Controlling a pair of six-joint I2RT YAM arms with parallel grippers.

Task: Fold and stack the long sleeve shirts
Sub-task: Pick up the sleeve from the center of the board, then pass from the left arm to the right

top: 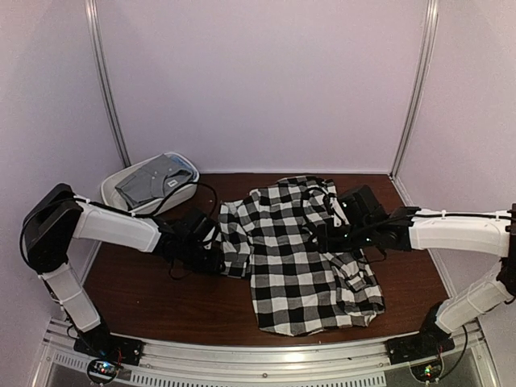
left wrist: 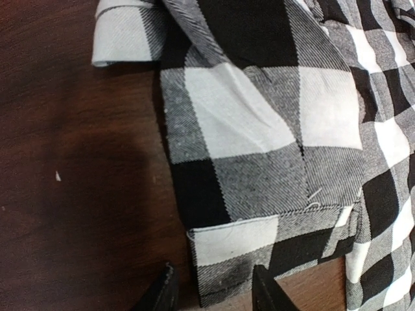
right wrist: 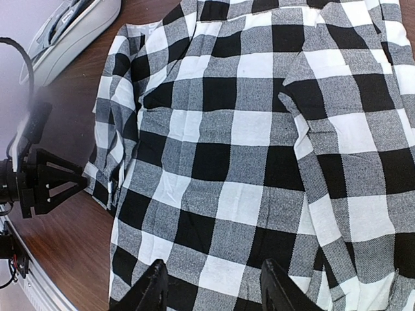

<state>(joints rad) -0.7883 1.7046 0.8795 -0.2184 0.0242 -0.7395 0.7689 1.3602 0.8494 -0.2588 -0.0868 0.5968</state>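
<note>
The black-and-white checked long sleeve shirt (top: 302, 258) lies spread across the middle of the brown table. A grey long sleeve shirt (top: 151, 182) lies folded in the white tub at the back left. My left gripper (top: 211, 256) is low at the checked shirt's left edge. In the left wrist view its open jaws straddle a sleeve cuff (left wrist: 237, 253), with a gap left of the cloth. My right gripper (right wrist: 214, 291) hovers open over the checked shirt's body (right wrist: 246, 168), holding nothing.
The white oval tub (top: 113, 187) stands at the back left corner against the wall. Bare brown tabletop (top: 153, 298) shows to the left of and in front of the shirt. White walls with metal posts (top: 411, 89) close in the back and sides.
</note>
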